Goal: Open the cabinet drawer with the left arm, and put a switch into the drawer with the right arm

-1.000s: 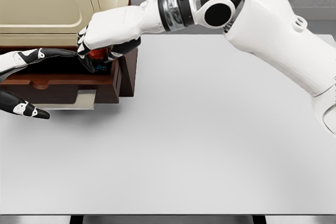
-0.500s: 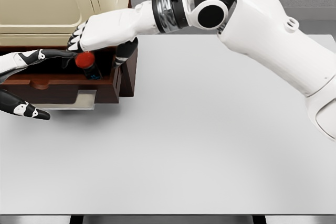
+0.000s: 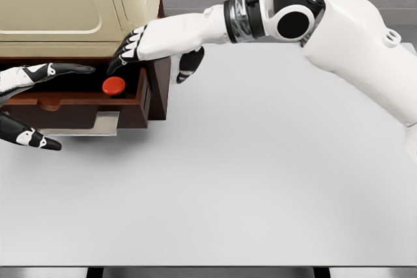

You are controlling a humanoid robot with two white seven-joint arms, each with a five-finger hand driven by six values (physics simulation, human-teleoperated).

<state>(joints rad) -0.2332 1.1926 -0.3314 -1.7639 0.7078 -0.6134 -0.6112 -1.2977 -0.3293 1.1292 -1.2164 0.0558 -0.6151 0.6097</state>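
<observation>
the switch (image 3: 113, 85), red cap showing, sits inside the open drawer (image 3: 78, 99) of the cabinet (image 3: 71, 4), toward the drawer's right end and below the cream upper body. no long axis can be read; only the round cap is visible.

right hand (image 3: 153, 47) is above and just to the right of the switch, over the drawer's right corner, clear of it. its fingers (image 3: 124, 58) are loosely spread and hold nothing; the thumb hangs down outside the drawer's right side panel.

left hand (image 3: 29, 105) is at the drawer's left part, nearer the picture edge. its upper fingers lie extended along the drawer's top rim, a lower finger reaches under the front; spread, nothing gripped. contact with the drawer cannot be confirmed.

judgement: placement appears complete; the right hand is nearer the switch and needs only a clear path away from the cabinet.
</observation>
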